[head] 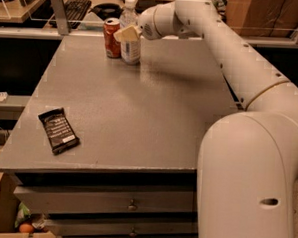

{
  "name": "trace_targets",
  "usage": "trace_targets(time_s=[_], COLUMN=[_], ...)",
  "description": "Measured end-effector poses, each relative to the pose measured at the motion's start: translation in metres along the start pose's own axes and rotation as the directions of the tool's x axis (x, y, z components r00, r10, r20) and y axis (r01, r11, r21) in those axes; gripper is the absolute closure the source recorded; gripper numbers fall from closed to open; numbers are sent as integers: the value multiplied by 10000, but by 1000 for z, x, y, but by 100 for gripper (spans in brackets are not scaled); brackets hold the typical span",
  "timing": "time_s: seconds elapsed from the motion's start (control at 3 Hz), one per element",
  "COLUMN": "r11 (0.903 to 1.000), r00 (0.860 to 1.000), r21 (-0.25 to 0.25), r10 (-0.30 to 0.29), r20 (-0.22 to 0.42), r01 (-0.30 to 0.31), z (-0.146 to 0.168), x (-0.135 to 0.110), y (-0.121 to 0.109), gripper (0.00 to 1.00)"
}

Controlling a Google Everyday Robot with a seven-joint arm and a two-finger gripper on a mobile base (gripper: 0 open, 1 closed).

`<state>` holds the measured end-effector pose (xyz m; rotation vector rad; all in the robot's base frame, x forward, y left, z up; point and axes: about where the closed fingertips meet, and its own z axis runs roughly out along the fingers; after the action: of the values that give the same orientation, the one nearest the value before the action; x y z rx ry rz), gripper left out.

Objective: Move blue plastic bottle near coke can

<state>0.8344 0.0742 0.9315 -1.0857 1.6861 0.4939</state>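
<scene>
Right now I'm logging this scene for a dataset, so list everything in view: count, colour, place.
table: one, grey, centre, drawers under its front
coke can: one, red, table's far end
blue plastic bottle: one, clear with white cap, just right of the coke can
snack wrapper: one, black, flat near the table's front left corner
keyboard: one, black, behind the table
arm: one, white, reaching in from the right
gripper: one, pale tan, at the bottle's front
</scene>
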Motion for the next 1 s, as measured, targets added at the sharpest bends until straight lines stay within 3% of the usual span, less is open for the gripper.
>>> trace_targets(time_s=[0.33,0.67,1.0], r11=[10000,9999,9996], r00=[10000,9995,9983], r21=[-66,-85,271], r10=[59,91,-26], r20=[69,306,582], r01=[-59,-88,11], z=[0,-17,-75], x=[0,-1,4], y=[1,2,-4], gripper=[0,0,0])
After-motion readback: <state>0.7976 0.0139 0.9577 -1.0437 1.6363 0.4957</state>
